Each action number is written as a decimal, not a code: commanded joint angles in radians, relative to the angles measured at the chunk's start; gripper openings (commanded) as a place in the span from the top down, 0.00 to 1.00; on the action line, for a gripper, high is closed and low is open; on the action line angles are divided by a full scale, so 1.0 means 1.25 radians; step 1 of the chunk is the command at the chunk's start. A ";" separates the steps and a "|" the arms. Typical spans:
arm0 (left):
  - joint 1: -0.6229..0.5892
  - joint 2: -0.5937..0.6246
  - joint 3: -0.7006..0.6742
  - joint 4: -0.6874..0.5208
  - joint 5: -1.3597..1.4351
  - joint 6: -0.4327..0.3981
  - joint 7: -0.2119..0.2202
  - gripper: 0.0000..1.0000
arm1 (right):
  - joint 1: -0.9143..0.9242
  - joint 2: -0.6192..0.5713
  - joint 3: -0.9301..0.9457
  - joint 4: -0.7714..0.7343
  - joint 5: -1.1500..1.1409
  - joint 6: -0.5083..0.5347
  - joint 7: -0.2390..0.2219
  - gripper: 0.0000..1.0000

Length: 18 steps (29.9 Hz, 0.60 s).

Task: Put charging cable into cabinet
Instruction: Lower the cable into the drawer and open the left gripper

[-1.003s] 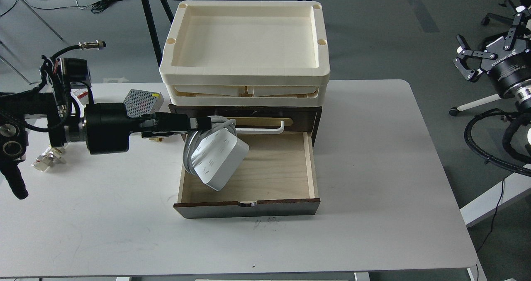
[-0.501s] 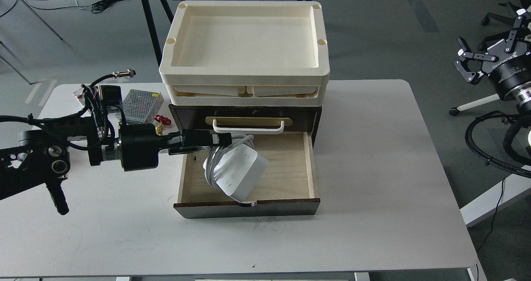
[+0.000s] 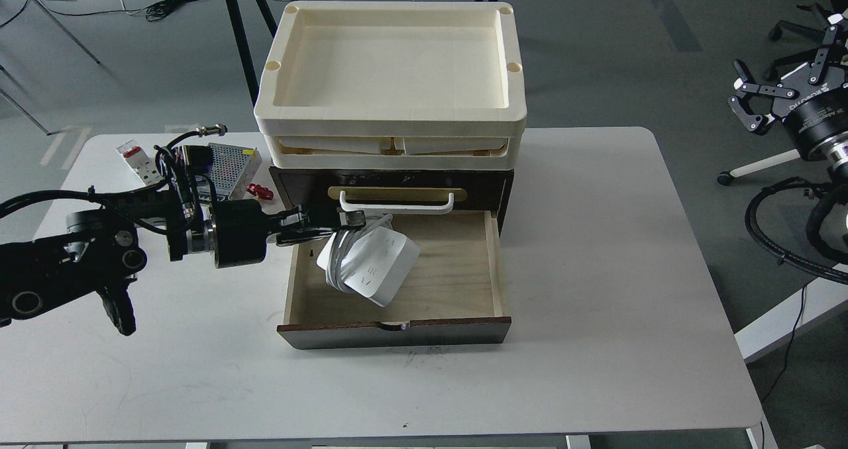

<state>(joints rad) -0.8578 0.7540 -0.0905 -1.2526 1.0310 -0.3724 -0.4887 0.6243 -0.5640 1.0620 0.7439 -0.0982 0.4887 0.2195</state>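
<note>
The charging cable (image 3: 372,270) hangs tilted inside the cabinet (image 3: 397,263) drawer, over its left half. It looks stiff and fairly heavy, its cord wound around it; I'd hold it at the wrapped cord end. My left tool (image 3: 354,219) pinches that end. My right tool (image 3: 772,98) sits spread, off the surface (image 3: 596,303).

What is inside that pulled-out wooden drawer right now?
Only the charging cable, held over the drawer floor by the left gripper. The rest of the floor shows bare wood; the patch beneath the strip is hidden.
</note>
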 commanded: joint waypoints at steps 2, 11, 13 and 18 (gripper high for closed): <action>0.017 -0.024 0.001 0.030 0.005 0.001 0.000 0.96 | 0.000 0.001 0.000 0.000 0.000 0.000 0.000 0.00; 0.033 -0.074 0.007 0.118 0.008 0.000 0.000 0.96 | -0.007 0.000 0.001 0.000 0.000 0.000 0.005 0.00; 0.035 -0.088 0.007 0.141 0.008 0.000 0.000 0.95 | -0.007 -0.002 0.001 0.000 0.000 0.000 0.005 0.00; 0.033 -0.094 0.006 0.154 0.007 0.000 0.000 0.95 | -0.007 -0.002 0.001 0.000 0.000 0.000 0.005 0.00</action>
<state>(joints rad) -0.8149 0.6409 -0.0814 -1.0700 1.0414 -0.3724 -0.4888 0.6151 -0.5661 1.0631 0.7440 -0.0982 0.4887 0.2256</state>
